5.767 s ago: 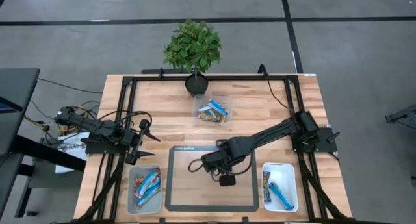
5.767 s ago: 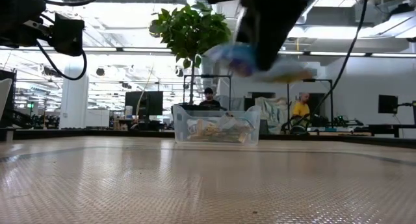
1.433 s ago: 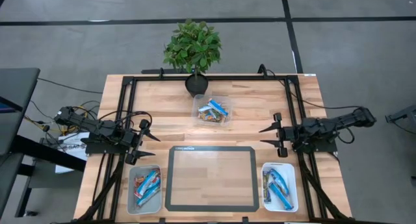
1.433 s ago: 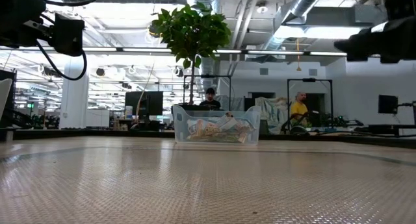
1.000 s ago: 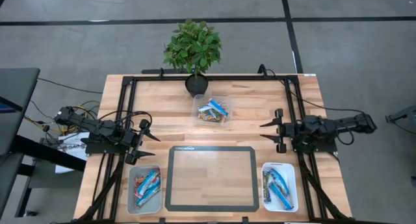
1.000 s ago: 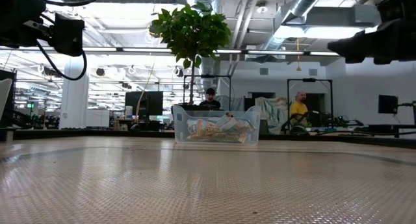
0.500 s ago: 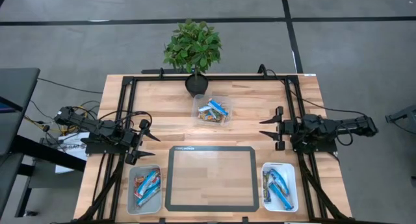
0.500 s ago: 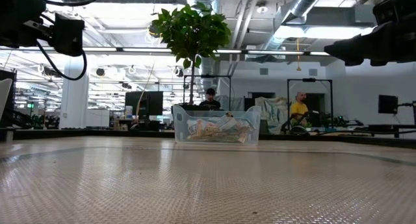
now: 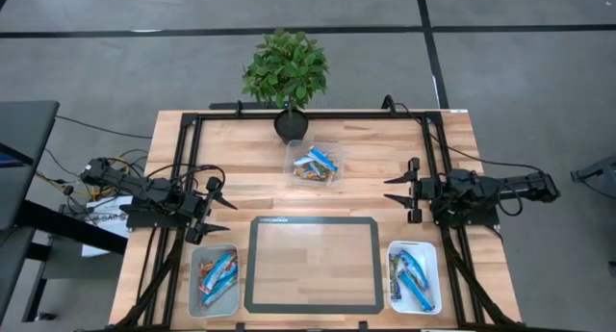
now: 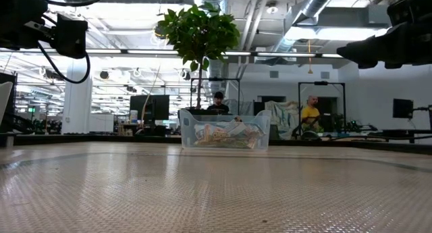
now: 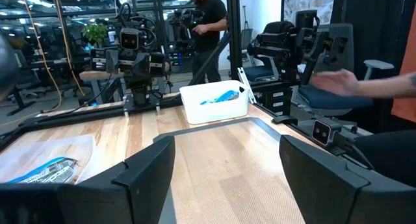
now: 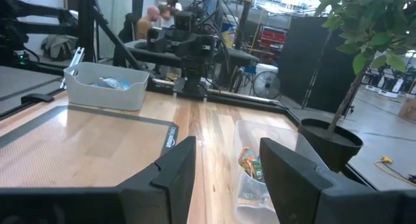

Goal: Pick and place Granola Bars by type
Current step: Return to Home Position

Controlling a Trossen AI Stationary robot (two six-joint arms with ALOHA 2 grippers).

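Front edge: left pale rectangular plastic bin [image 9: 192,284] and right pale rectangular plastic bin [image 9: 438,279], each holding shiny wrapped granola bars [image 9: 412,279] (mostly blue, too jumbled to count), flanking one black-framed mat [image 9: 313,219]. Mid-table: left gripper [image 9: 232,217], right gripper [image 9: 386,191], both jaws spread, empty; right arm, earlier over the mat, now withdrawn. Far: one clear plastic bin [image 9: 292,147] of mixed bars; one potted plant [image 9: 286,70].

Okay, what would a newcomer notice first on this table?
The leafy potted plant at the table's far edge stands out, with a clear bin of wrapped bars in front of it. Nearer, a left bin and a right bin of bars flank a dark-framed mat, and the open left gripper and right gripper hang at the sides.
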